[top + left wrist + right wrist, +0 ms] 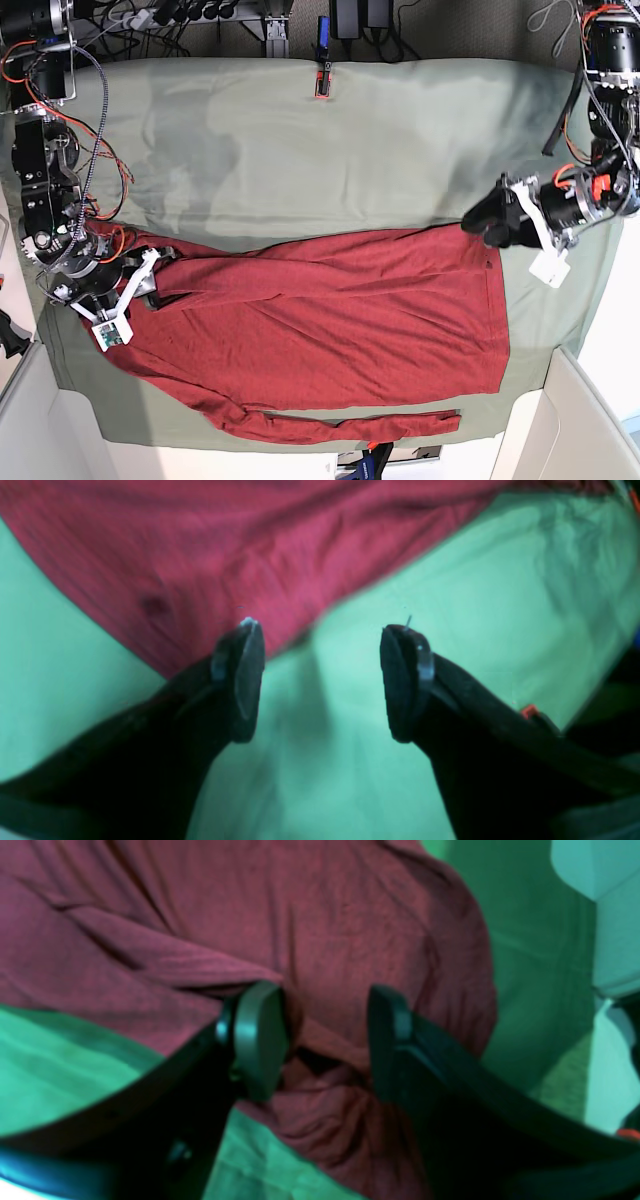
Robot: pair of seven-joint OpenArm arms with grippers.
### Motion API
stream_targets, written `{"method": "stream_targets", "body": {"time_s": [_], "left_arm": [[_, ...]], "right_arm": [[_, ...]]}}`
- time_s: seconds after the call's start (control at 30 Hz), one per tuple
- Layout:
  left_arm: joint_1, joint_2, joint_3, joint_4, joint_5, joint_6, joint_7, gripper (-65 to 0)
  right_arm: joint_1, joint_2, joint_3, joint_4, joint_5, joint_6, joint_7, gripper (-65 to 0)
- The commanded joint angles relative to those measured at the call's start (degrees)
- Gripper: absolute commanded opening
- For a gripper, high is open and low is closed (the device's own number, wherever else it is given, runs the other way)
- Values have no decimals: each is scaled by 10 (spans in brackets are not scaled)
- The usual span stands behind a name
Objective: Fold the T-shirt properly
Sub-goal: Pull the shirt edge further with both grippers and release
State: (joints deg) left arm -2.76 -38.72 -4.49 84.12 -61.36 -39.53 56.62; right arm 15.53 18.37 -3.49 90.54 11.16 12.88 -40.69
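Observation:
The dark red long-sleeved T-shirt (330, 320) lies spread across the near half of the table, one sleeve (350, 425) stretched along its front hem. My left gripper (485, 228) is at the shirt's far right corner. In the left wrist view it (327, 675) is open and empty over the green cloth, just off the shirt's edge (225, 565). My right gripper (158, 272) is at the shirt's left end. In the right wrist view it (325, 1040) is open, its fingers standing on either side of a bunched fold of the shirt (325, 940).
The pale green table cloth (350, 150) covers the whole table. Cables and power strips run along the back edge, with a small red clip (322, 78) at the back centre. White panels (590, 420) stand at the front corners.

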Motion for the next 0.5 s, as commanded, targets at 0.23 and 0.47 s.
{"method": "stream_targets", "body": {"time_s": [0.23,0.47], "left_arm": [[1,-11,-6,9,9,-5,-27,-259],[1,-11,-6,9,22,-5,-33,-259]], "right_arm": [[11,3,-13,0,35,54,50,-199],[13,-37,-62,-9,34,85,66,-199]]}}
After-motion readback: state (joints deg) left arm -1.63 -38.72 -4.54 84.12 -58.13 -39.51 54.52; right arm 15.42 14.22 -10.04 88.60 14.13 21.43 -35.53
